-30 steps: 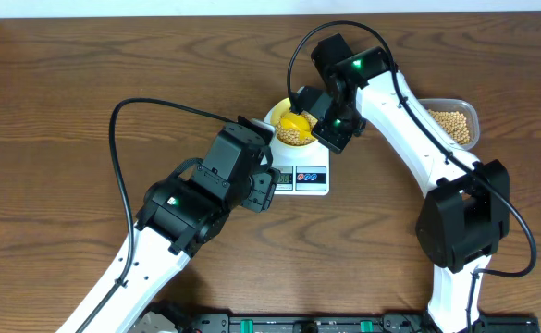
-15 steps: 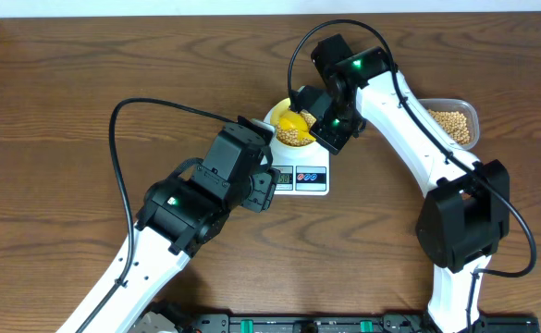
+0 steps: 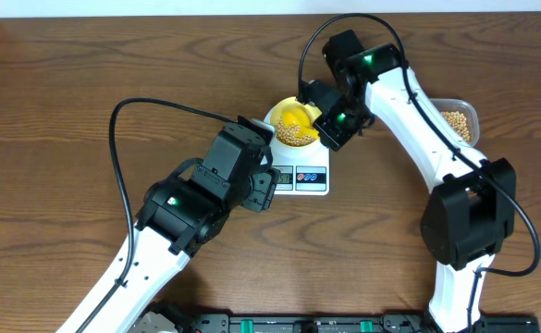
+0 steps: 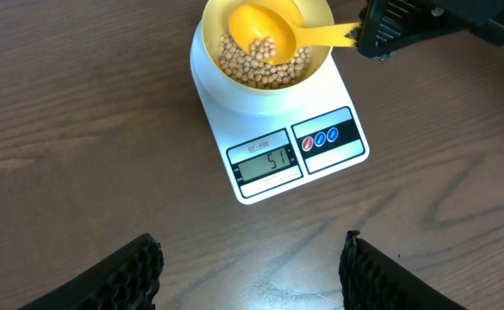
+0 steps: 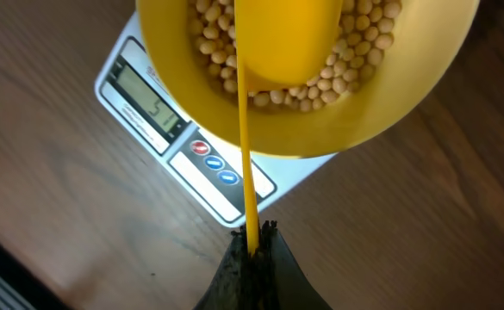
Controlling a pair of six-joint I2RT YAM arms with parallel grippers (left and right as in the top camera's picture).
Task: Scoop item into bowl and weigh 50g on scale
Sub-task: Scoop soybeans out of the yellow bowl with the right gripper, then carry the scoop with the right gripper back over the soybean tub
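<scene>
Dark brown wood-grain tabletop (image 3: 57, 111) all across, with a strip of pale wall (image 3: 159, 7) beyond the far edge and a black rail (image 3: 298, 324) along the near edge. Left of the middle, left gripper (image 4: 252, 275) poised over bare wood, fingers spread wide with nothing between them. Just beyond it, toward the far edge at mid-table, white scale (image 4: 320, 159) flat on the wood, display showing 51. On its platform, pale-yellow bowl (image 4: 213, 21) upright and partly filled with tan beans (image 4: 260, 69). In the bowl over the beans, head of a yellow scoop (image 4: 260, 26), handle running out to the right. Right gripper (image 5: 253, 245) clamped tight on that thin handle. Toward the right edge, clear tub (image 3: 473, 113) with more of the same beans.
</scene>
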